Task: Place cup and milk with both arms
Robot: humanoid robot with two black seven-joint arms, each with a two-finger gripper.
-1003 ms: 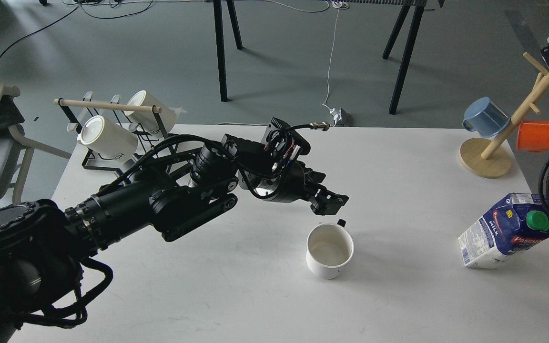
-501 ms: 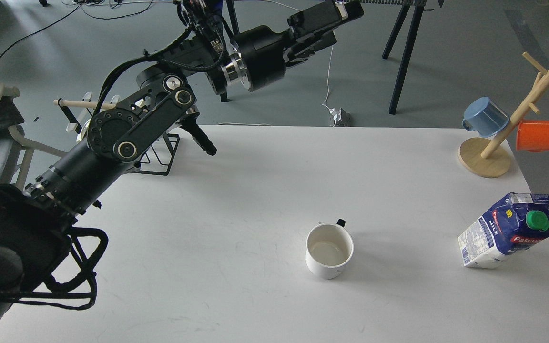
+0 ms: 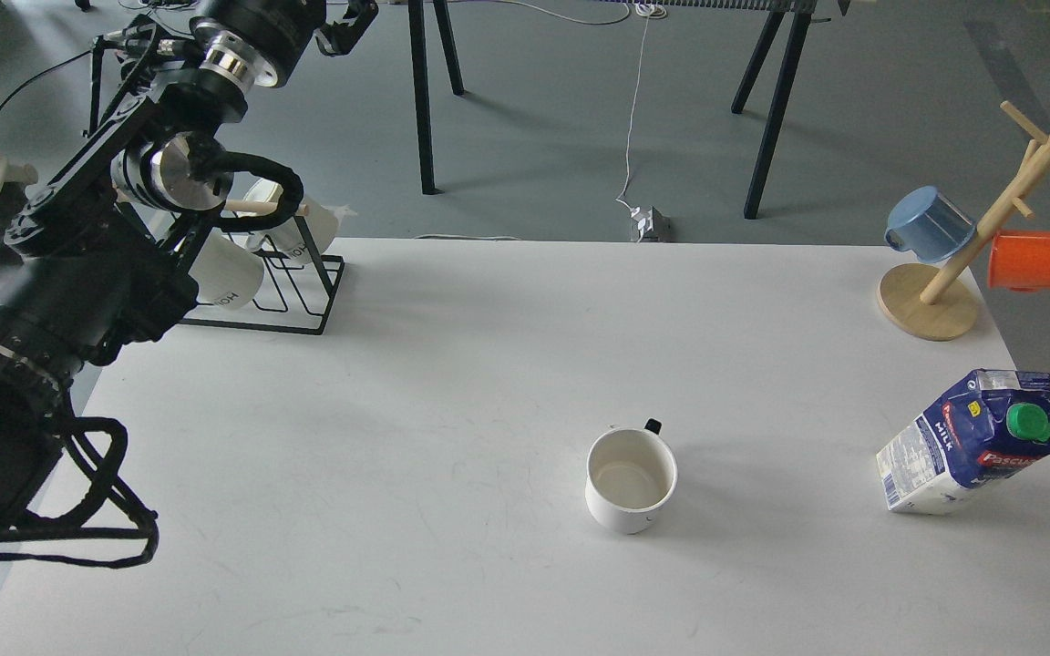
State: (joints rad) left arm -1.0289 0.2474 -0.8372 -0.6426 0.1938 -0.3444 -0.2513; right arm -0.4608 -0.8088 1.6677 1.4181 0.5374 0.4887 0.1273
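Observation:
A white cup (image 3: 631, 480) with a small dark handle stands upright and empty on the white table (image 3: 452, 383), right of centre near the front. A blue and white milk carton (image 3: 970, 442) with a green cap stands at the table's right edge, leaning in this view. My left arm rises along the left side, and its gripper (image 3: 349, 22) is high at the top edge, far from the cup and over the floor behind the table. Its fingers are dark and partly cut off. My right gripper is out of view.
A black wire rack (image 3: 293, 296) with white mugs stands at the back left, partly behind my left arm. A wooden mug tree (image 3: 931, 310) at the back right holds a blue cup (image 3: 929, 223) and an orange cup (image 3: 1026, 260).
My left arm has swung up and back to the left, from just above the cup to the top left corner. The right gripper, seen at the upper right edge a second ago, is gone.

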